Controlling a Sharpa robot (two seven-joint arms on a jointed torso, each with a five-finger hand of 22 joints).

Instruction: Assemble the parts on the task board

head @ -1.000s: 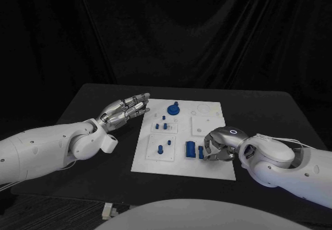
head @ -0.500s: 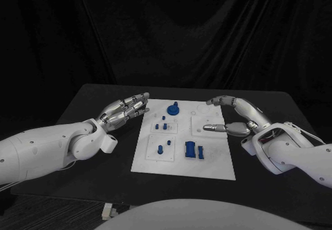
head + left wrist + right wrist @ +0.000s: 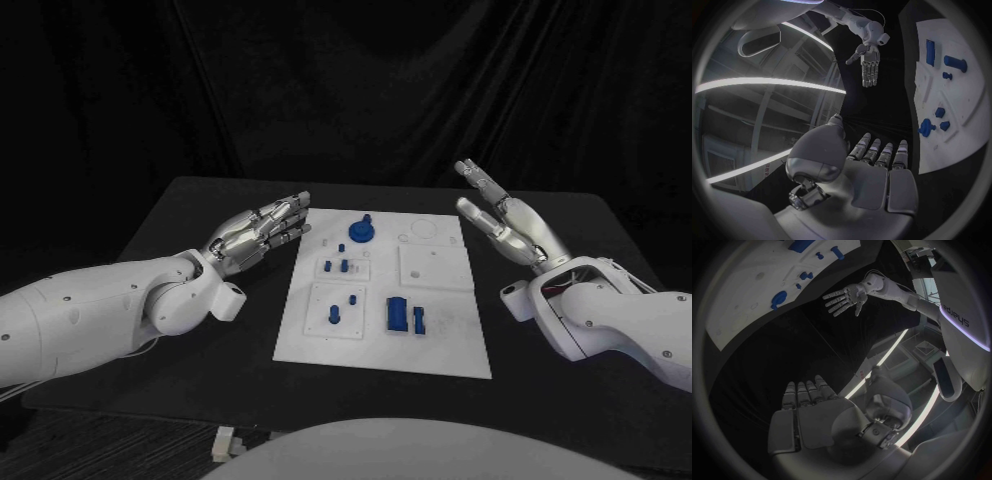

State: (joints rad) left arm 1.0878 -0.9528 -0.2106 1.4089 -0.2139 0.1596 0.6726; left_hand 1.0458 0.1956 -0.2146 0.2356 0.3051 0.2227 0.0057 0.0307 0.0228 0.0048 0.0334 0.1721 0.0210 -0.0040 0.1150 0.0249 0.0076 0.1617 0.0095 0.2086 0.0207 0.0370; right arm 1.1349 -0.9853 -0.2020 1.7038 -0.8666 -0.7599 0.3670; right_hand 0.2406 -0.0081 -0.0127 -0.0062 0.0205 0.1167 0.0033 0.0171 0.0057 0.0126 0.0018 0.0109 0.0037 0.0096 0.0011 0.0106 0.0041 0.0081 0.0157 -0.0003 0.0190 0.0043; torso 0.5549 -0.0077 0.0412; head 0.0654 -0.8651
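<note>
The white task board [image 3: 447, 342] lies in the middle of the black table. On it are a blue round knob [image 3: 362, 231] at the far end, small blue pegs [image 3: 335, 264], a blue peg piece [image 3: 338, 311], a blue block [image 3: 395, 313] and a narrow blue bar [image 3: 420, 320]. My left hand [image 3: 264, 230] hovers just left of the board's far half, flat, fingers stretched out, holding nothing. Off the board's far right corner my right hand [image 3: 500, 222] is raised, fingers straight and apart, empty. The left wrist view has the board [image 3: 957, 95], the block [image 3: 930, 52] and my right hand [image 3: 869, 62].
The black table [image 3: 188, 215] reaches well beyond the board on both sides, with a black curtain behind it. In the right wrist view the board [image 3: 745, 302] with the knob [image 3: 778, 299] sits beyond my own palm [image 3: 811, 415], and my left hand [image 3: 845, 296] hangs beside it.
My right hand has lifted off the board's near right, where it was curled by the blue bar, opened and risen to the far right. The left hand has stayed put.
</note>
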